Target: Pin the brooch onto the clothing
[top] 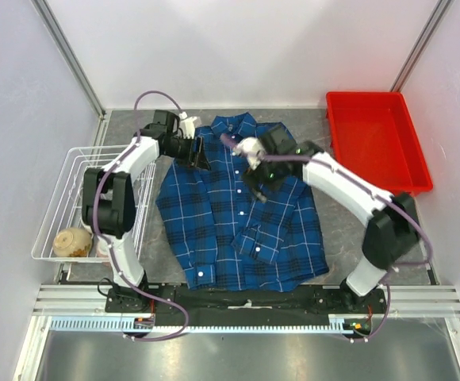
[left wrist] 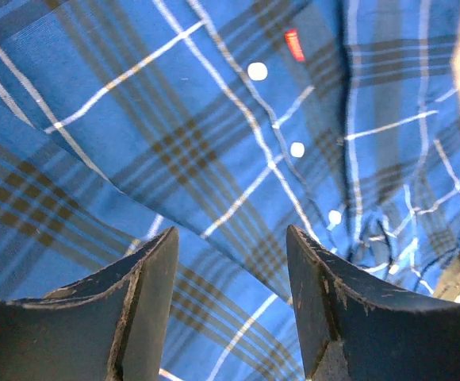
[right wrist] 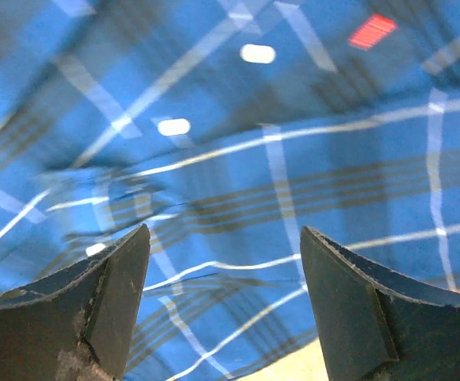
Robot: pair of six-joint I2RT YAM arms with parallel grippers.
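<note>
**Two white-and-black robot arms**

The left arm [top: 139, 157] and the right arm [top: 343, 184] are each wearing smooth white shells over their long links, with chunky black housings sitting at the joints. A mauve cable [top: 152, 97] is running along the left arm, and a second mauve cable [top: 417, 238] is trailing down the right. Up close, the left gripper [left wrist: 231, 234] and the right gripper [right wrist: 224, 230] are showing dark blue-black fingers [left wrist: 147, 309], their edges scuffed and chipping pale.

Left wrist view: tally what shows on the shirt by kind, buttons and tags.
White buttons: 3
Red tag: 1
Total: 4
</note>
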